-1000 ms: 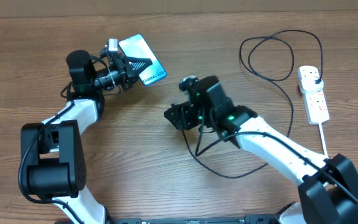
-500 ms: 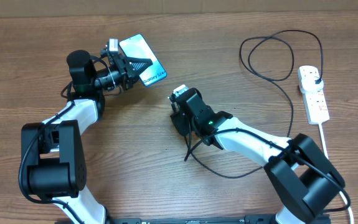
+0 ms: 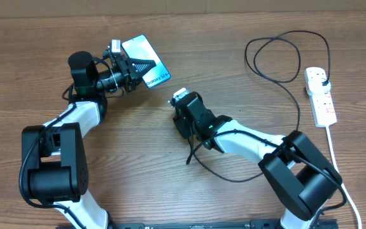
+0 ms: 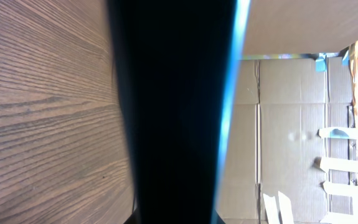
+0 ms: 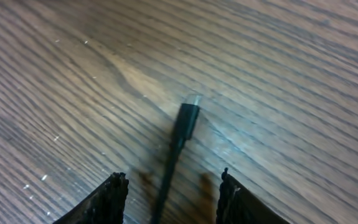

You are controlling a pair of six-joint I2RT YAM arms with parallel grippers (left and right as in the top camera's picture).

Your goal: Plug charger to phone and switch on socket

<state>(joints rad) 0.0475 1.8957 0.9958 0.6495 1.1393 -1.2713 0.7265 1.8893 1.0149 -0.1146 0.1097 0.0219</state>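
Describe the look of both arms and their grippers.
The left arm and right arm share one build: glossy white links between bulky black joint housings on black bases. The left gripper and right gripper are black, with tapered fingers. A small white block sits at each wrist.

I see a brown wood-grain bench, streaked light and dark. The slim rectangular phone shows a pale blue-white screen inside a dark rim. The thin cable charger is black; the small power-strip socket is white with reddish markings.
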